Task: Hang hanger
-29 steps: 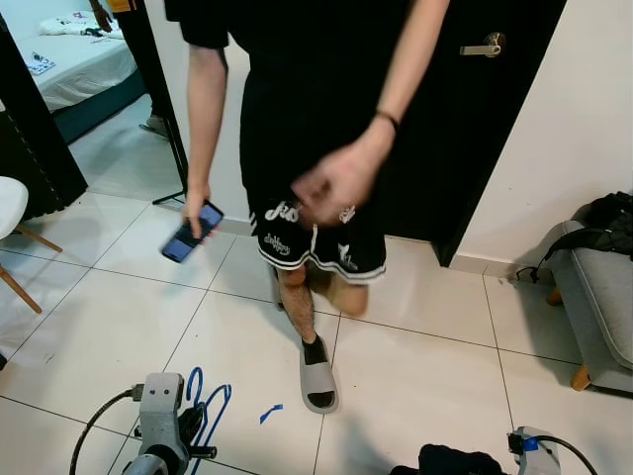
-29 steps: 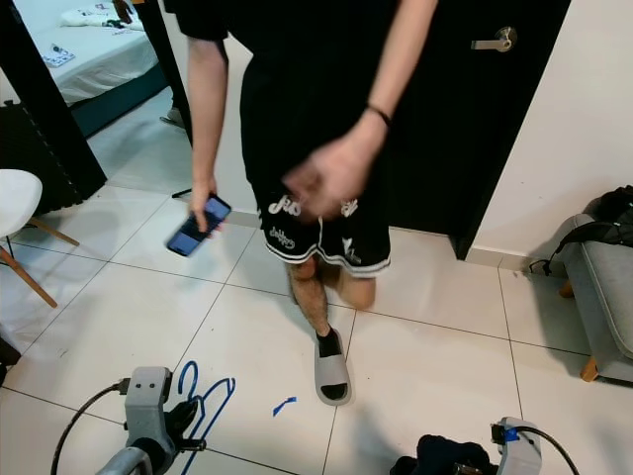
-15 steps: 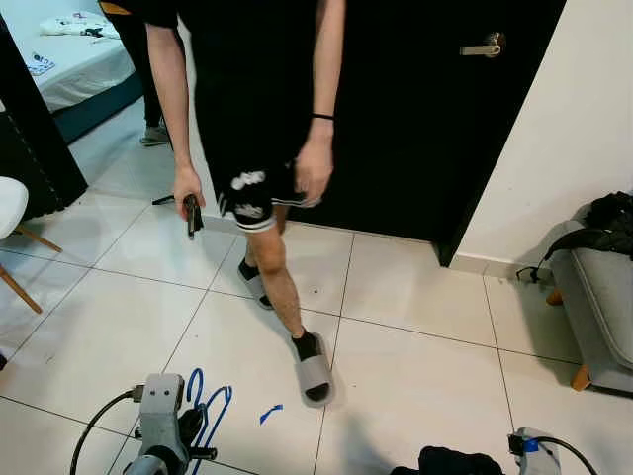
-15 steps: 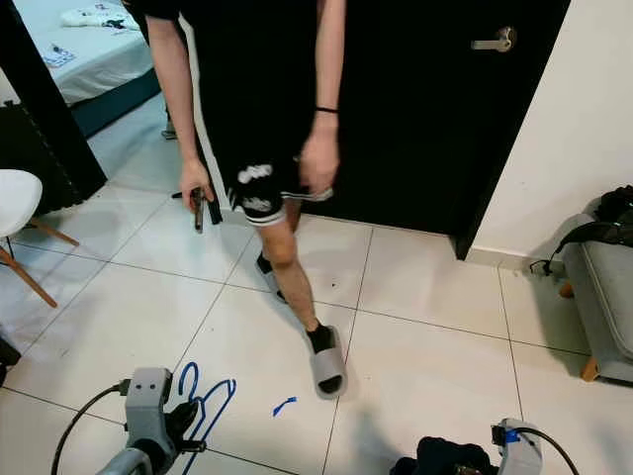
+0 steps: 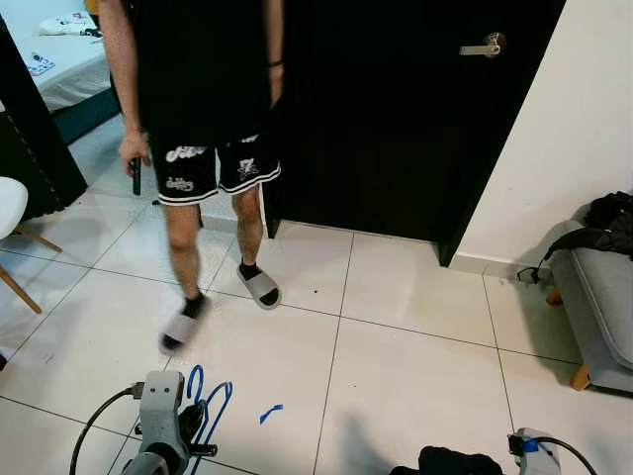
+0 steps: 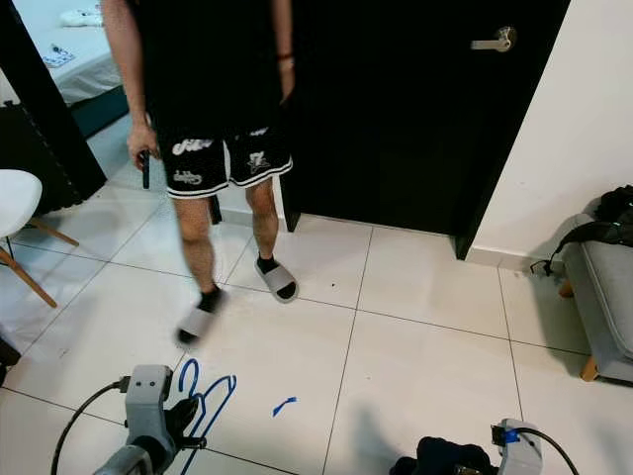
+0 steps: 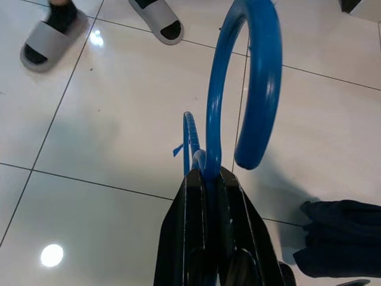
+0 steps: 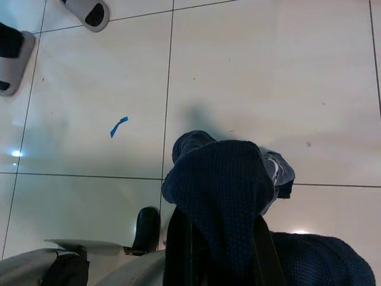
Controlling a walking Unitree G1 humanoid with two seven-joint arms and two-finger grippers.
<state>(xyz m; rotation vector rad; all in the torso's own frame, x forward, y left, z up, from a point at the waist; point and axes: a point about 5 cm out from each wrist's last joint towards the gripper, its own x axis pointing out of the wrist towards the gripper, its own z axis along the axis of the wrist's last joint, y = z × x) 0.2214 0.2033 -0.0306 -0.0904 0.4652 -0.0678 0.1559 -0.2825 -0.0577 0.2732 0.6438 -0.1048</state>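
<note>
Left wrist view shows my left gripper (image 7: 206, 179) with its two black fingers pressed together on the stem of a blue plastic hanger (image 7: 253, 89); the hanger's hook curves up and away from the fingertips over the pale tiled floor (image 7: 119, 137). In the eye views that same gripper sits low at the near left, the blue hanger (image 5: 203, 401) standing out of it high above the tiles. A small scrap of blue tape (image 5: 270, 412) lies on the floor just to the right of the hanger.

My right gripper (image 8: 217, 238) is at the near right, its fingers clamped around a fold of dark navy knitted garment (image 8: 223, 190), which drapes over and between them and bunches below.

Farther off on the left, a person (image 5: 203, 89) in a black top and black shorts with white lettering stands on the tiles, wearing grey slides (image 5: 259, 287) and holding a dark phone (image 5: 135, 176) down at their side. Behind them is a black door (image 5: 396, 109) with a silver lever handle (image 5: 482, 46). A grey seat (image 5: 598, 297) with a black bag on it stands at the far right, a white chair (image 5: 10, 213) at the left edge, and a bed (image 5: 69, 64) shows in the room beyond.
</note>
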